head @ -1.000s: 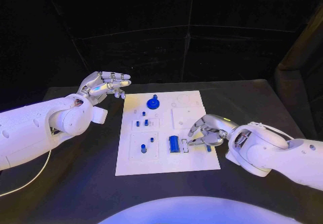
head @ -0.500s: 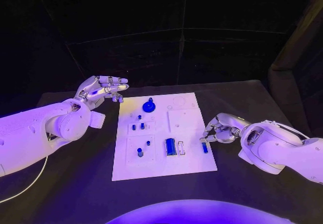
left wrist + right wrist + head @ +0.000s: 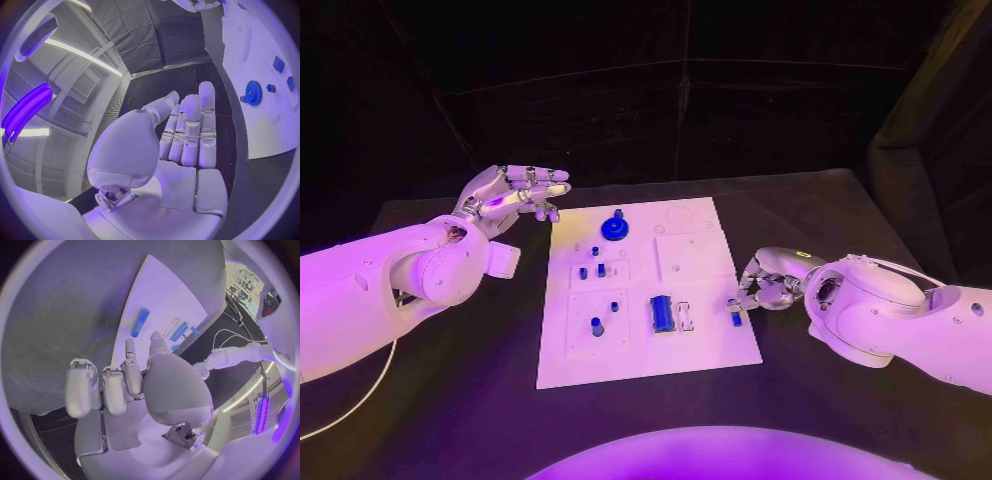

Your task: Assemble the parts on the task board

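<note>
Two silver hands working: right hand point(image 3: 764, 287) hovering empty, fingers curled, beside small blue bar point(image 3: 736, 318) lying at white task board's point(image 3: 646, 355) edge; left hand point(image 3: 516, 192) spread, idling. Probably needing regrasping next.

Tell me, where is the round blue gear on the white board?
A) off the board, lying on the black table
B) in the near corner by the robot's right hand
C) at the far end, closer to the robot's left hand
C: the blue gear sits at the far end of the task board, close to the raised left hand and far from the right hand.
</note>
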